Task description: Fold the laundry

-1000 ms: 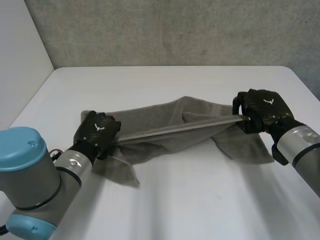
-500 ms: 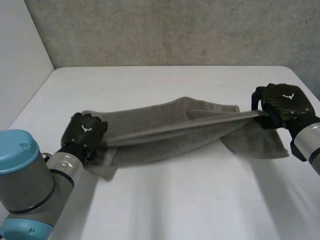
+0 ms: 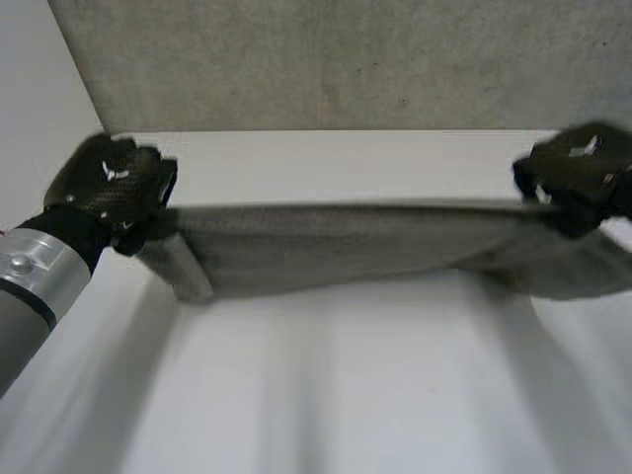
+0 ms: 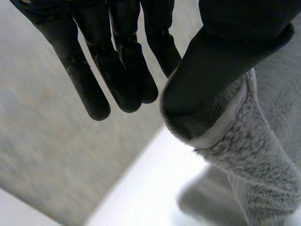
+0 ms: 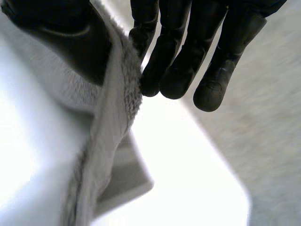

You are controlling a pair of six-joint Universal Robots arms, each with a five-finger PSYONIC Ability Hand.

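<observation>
A grey towel point(image 3: 355, 247) hangs stretched in a long band between my two hands above the white table point(image 3: 346, 395). My left hand point(image 3: 109, 188) holds its left end. In the left wrist view the thumb pins the towel's hemmed edge point(image 4: 254, 155) while the fingers point(image 4: 117, 61) stay straight beside it. My right hand point(image 3: 578, 168) holds the right end. In the right wrist view the towel point(image 5: 113, 132) is pinched between the thumb and the nearest finger point(image 5: 150, 52). The towel's lower edge sags toward the table, and a loose fold trails at the right.
A grey concrete wall point(image 3: 346, 59) rises behind the table's far edge. A pale wall point(image 3: 39, 99) stands at the left. The table's surface point(image 5: 188, 165) lies below the hanging towel.
Both hands have risen, spread apart and moved toward the table's far side. The towel has come up off the table and been pulled taut. The left hand's grip tightened.
</observation>
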